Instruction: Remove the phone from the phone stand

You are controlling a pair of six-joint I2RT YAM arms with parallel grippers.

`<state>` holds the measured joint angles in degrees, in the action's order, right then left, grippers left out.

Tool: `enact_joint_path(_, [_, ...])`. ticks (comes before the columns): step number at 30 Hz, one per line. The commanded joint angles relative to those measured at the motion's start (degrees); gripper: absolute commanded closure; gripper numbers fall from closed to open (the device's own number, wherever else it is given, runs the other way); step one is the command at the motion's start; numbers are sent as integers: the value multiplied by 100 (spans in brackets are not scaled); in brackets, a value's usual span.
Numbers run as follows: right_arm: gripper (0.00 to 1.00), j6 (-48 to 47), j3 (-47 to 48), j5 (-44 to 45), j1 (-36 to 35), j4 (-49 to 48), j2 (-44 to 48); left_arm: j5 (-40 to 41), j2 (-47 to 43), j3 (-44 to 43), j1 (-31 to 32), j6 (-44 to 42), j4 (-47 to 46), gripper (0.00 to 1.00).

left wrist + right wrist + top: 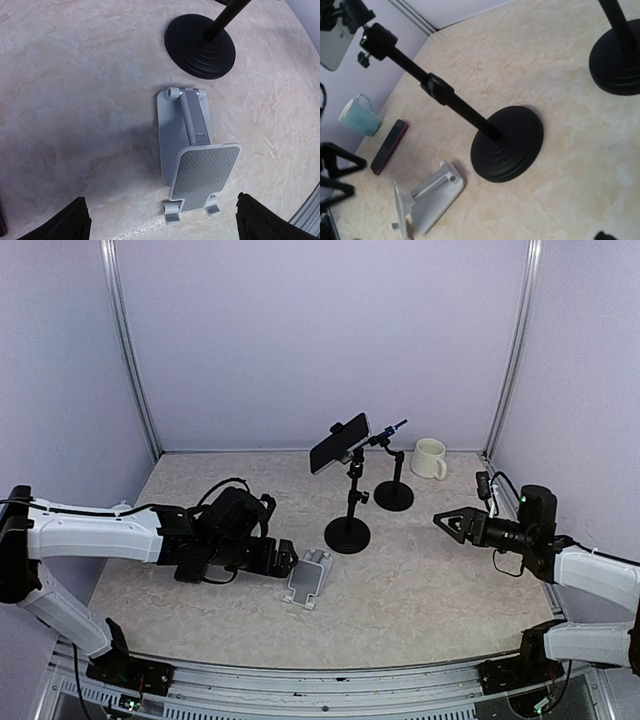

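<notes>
Reaching left arm: stretched low across the table (420,590) from the left edge toward the centre, with its wrist camera looking down on the tabletop.
Left gripper (288,557): jaws spread wide and holding nothing. Its fingers (65,225) show at the two lower corners of the wrist view, with the grey phone stand (205,172) between them in that view and touching neither.
Right arm: forearm low along the right side of the table, pointing left toward the black stands.
Right gripper (447,522): jaws wide apart with nothing between them, well apart from every object.
Grey phone stand: upright on its base plate just ahead of the left fingertips, its ribbed cradle bare.
Dark phone (390,146): lies flat on the table beside the left arm's wrist section, behind the fingertips. It is on the far side of the grey stand from the right gripper and does not touch the stand.
Clamped phone (338,444): held tilted in the clamp atop the tall black stand (347,536), well apart from both grippers.
Second black stand (394,496): behind and to the right of the tall one, with a small blue-tipped item at its top.
Count: two arms, two phones, one grey stand, two black stands.
Mugs: one cream mug (430,458) at the back right. A pale blue-green mug (359,117) sits at the left edge of the right wrist view; whether it is the same one cannot be told.
</notes>
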<state>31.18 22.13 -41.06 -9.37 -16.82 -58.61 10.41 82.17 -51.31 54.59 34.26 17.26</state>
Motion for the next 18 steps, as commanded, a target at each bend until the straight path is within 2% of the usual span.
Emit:
enact_joint_path(1, [0, 28, -2, 45, -66, 57, 116, 262, 615, -384, 356, 230, -249, 1])
enact_joint_path(8, [0, 44, 10, 38, -70, 64, 96, 388, 1419, -863, 755, 208, -262, 1])
enact_joint_path(18, [0, -6, 54, 54, -77, 163, 144, 478, 2007, -1160, 832, 322, -283, 4])
